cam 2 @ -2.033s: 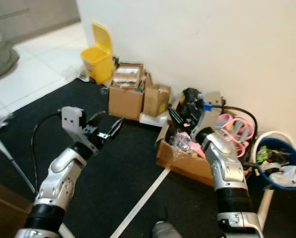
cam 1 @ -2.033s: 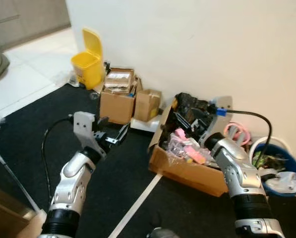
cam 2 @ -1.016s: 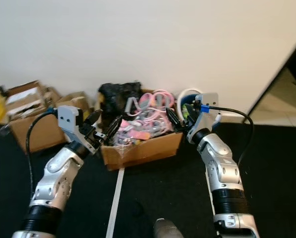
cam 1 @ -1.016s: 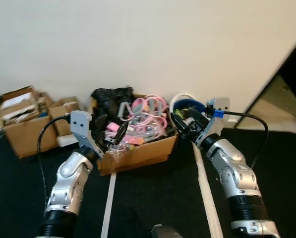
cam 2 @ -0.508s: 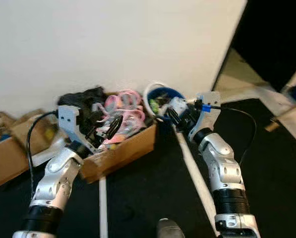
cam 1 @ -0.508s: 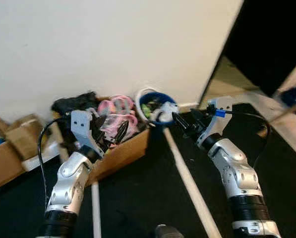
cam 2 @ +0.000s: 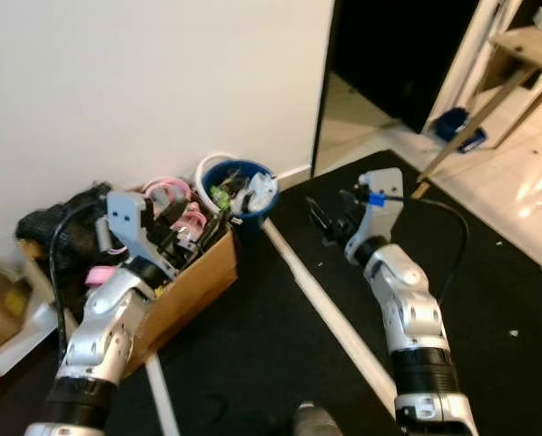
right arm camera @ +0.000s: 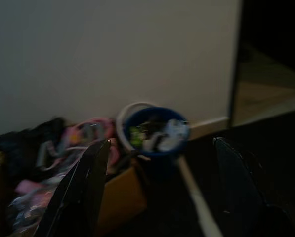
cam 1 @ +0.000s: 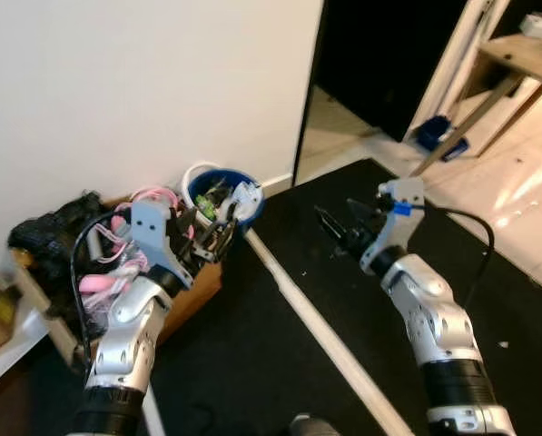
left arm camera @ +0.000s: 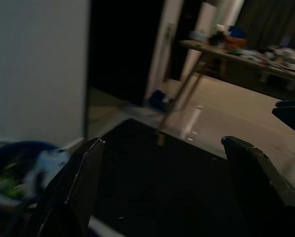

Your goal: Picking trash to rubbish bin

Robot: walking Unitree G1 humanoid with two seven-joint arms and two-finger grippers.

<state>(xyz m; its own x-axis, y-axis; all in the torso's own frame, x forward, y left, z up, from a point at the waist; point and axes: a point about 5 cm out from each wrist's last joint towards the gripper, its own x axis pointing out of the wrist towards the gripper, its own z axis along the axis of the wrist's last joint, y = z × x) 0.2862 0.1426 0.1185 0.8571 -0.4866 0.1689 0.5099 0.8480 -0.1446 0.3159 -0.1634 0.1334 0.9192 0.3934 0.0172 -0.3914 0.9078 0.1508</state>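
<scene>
You were scouting for trash: left gripper (cam 1: 218, 238) and right gripper (cam 1: 336, 234) hung empty, fingers spread. The round blue plastic bin (cam 2: 237, 193) stood against the wall; next, find litter.

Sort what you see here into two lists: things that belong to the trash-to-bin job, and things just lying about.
Job:
blue bin, already holding rubbish
left gripper, open, nothing held
right gripper, open, nothing held

Lying about:
cardboard box of pink and black clutter
white strip across the black mat
wooden table in the far room
</scene>
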